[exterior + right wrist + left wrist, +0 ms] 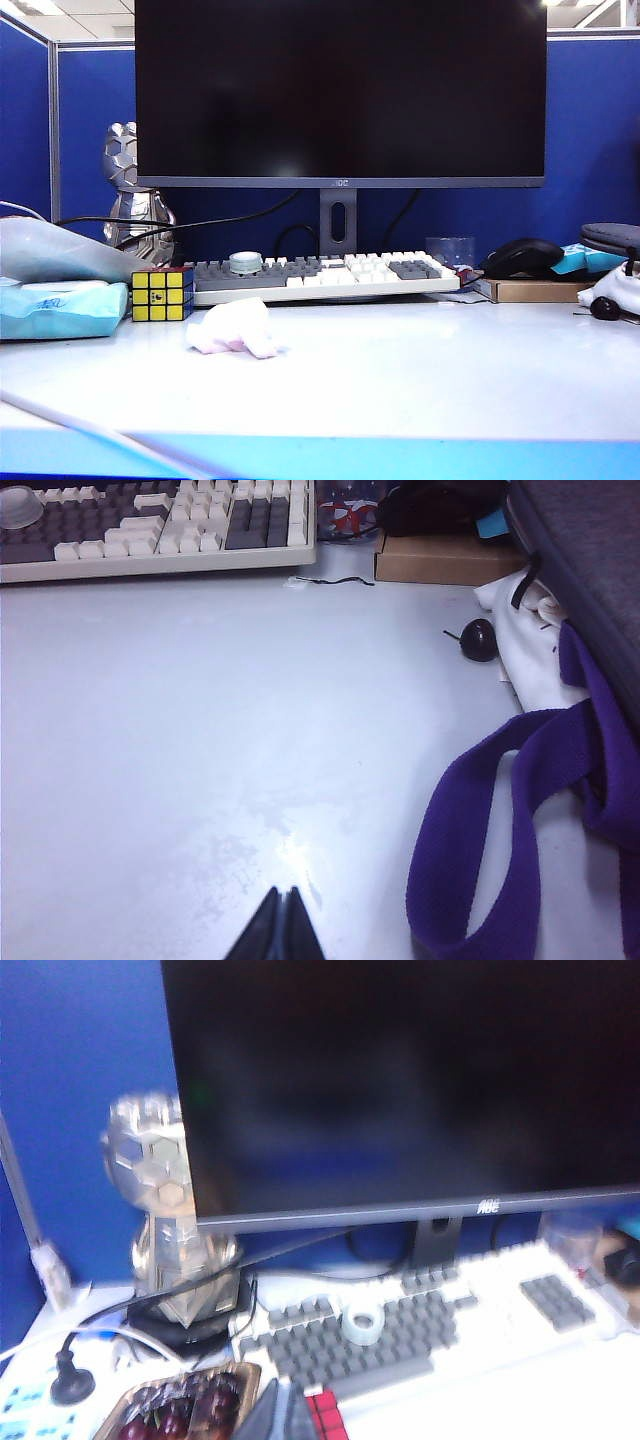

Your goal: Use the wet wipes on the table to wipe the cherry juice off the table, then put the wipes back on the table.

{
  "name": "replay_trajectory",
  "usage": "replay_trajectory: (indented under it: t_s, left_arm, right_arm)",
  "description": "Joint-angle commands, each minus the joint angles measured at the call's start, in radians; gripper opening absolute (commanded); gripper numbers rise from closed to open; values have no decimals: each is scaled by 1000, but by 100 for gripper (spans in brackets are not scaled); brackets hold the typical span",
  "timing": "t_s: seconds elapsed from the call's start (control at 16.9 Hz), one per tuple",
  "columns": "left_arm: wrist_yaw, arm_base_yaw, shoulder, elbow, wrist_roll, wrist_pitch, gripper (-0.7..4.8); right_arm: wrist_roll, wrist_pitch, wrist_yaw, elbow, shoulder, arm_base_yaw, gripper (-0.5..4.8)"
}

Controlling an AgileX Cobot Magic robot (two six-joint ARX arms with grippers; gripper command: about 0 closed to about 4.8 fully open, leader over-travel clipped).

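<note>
**Wipe lies on the surface, both end effectors closed and empty**

One wet wipe (233,328) lies on the white surface (400,370). It is a small, soft, white lump with a bit of pink. It sits just in front of the keyboard (320,276) and near one colour cube (162,293). Nothing is touching it.

The left end effector (288,1416) shows only as dark tips at the edge of the left wrist view. The tips are pressed together and hold nothing. It is up high, looking across at one big dark monitor (400,1080), one shiny silver figure (165,1220) and one tray of cherries (185,1405). The wipe is not in this view, so it is well apart from this end effector.

The right end effector (280,930) is closed too, tips touching, with nothing in it. It hangs over a bare part of the surface. Faint, pale smears (270,840) show on the surface just ahead of its tips. I cannot tell if they are cherry juice. One purple strap (480,860) lies beside it. The wipe is not in this view either.

In the outside view, no arm can be seen. One blue tissue pack (60,310) and one black mouse (522,257) are there too.
</note>
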Motion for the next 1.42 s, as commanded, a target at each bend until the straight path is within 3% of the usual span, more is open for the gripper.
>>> replay_trajectory:
  t_s: [0.06, 0.18, 0.35, 0.65, 0.83, 0.94, 1.42]
  left_arm:
    - [-21, 4, -81, -162, 0, 161, -6]
    - [-10, 48, -162, -303, -38, 193, -6]
    - [55, 173, -348, -504, -178, 191, -6]
    - [56, 177, -528, -632, -165, 8, -6]
    - [80, 177, -645, -696, -164, -4, -6]
    - [79, 178, -737, -711, -155, -106, -6]
    - [76, 211, -747, -711, -160, -212, -2]
  right_arm:
    - [3, 3, 1, 0, 0, 0, -4]
    - [3, 4, 0, 0, 0, 0, -4]
    - [3, 4, 0, 0, 0, 0, -4]
    - [3, 3, 0, 0, 0, 0, -4]
    - [3, 4, 0, 0, 0, 0, -4]
    - [3, 3, 1, 0, 0, 0, -4]
    - [3, 4, 0, 0, 0, 0, -4]
